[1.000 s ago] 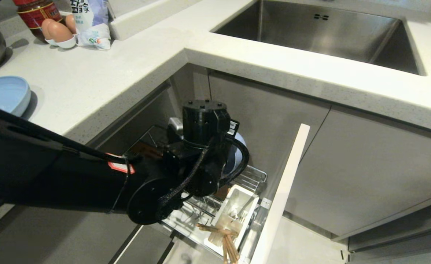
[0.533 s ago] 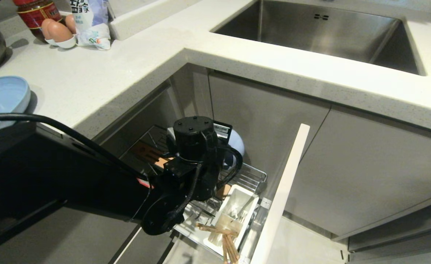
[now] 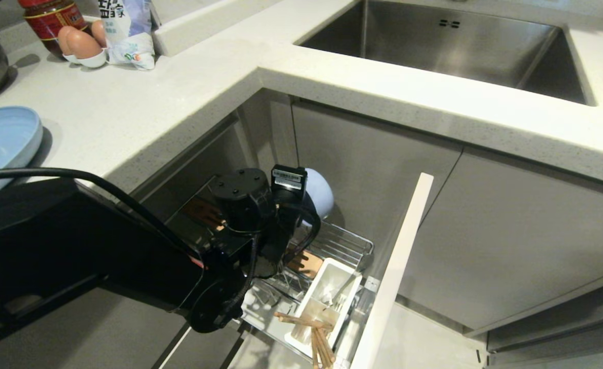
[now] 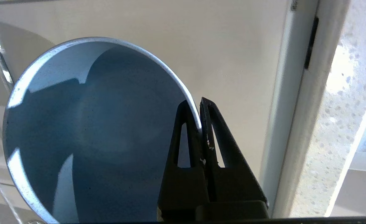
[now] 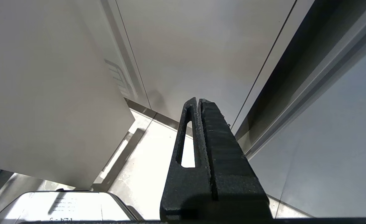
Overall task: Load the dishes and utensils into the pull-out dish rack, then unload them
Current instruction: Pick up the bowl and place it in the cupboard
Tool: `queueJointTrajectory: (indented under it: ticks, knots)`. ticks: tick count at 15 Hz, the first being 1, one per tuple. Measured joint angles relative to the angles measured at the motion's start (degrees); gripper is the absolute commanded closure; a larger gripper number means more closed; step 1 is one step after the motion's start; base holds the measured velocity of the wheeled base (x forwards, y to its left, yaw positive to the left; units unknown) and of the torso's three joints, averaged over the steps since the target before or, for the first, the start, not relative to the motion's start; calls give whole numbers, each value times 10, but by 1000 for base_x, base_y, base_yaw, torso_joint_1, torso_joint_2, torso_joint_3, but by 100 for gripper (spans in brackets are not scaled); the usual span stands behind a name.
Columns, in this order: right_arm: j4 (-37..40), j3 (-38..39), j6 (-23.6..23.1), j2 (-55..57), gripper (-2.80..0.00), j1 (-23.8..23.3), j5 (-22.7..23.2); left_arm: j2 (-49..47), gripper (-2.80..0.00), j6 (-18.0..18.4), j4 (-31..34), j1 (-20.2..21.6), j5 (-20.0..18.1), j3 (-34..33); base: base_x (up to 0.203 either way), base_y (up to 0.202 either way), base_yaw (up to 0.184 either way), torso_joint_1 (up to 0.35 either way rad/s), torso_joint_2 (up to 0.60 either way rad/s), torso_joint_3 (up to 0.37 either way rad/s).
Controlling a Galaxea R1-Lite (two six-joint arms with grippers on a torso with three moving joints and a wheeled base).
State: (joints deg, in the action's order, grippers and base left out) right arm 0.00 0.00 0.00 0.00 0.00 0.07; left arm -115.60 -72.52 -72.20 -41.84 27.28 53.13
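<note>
My left gripper [image 4: 198,105] is shut on the rim of the light-blue bowl [image 4: 92,130], one finger inside and one outside. From the head view the bowl [image 3: 319,197] hangs tilted above the back of the pull-out dish rack [image 3: 355,246], mostly hidden behind my black wrist [image 3: 253,205]. Light-wood chopsticks [image 3: 317,335] stick out of the white caddy [image 3: 332,287] at the rack's front. The light-blue plate [image 3: 1,136] lies on the counter at far left. Low beside cabinet fronts, my right gripper [image 5: 198,100] is shut and empty.
The rack's pale front panel [image 3: 399,271] stands out to the right of the basket. The steel sink [image 3: 450,46] is set in the white counter [image 3: 178,102] above. Eggs [image 3: 78,43], a jar [image 3: 50,18] and a bag [image 3: 127,31] stand at the back left.
My left wrist has turned and shifted left over the rack. The bowl in its grip has come up higher and shows more from behind the wrist.
</note>
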Motion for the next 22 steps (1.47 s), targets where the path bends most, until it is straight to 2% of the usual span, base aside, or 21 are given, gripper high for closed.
queueJointTrajectory:
  ticks: [7, 11, 22]
  knots:
    - [0, 0, 0, 0, 0, 0, 0, -19, 0, -4, -10, 1, 2, -21, 0, 0, 0, 0, 0, 0]
    - [0, 0, 0, 0, 0, 0, 0, -39, 0, -5, -48, 1, -1, -28, 0, 0, 0, 0, 0, 0]
    - [0, 0, 0, 0, 0, 0, 0, -74, 0, -6, -46, 2, -1, -28, 0, 0, 0, 0, 0, 0]
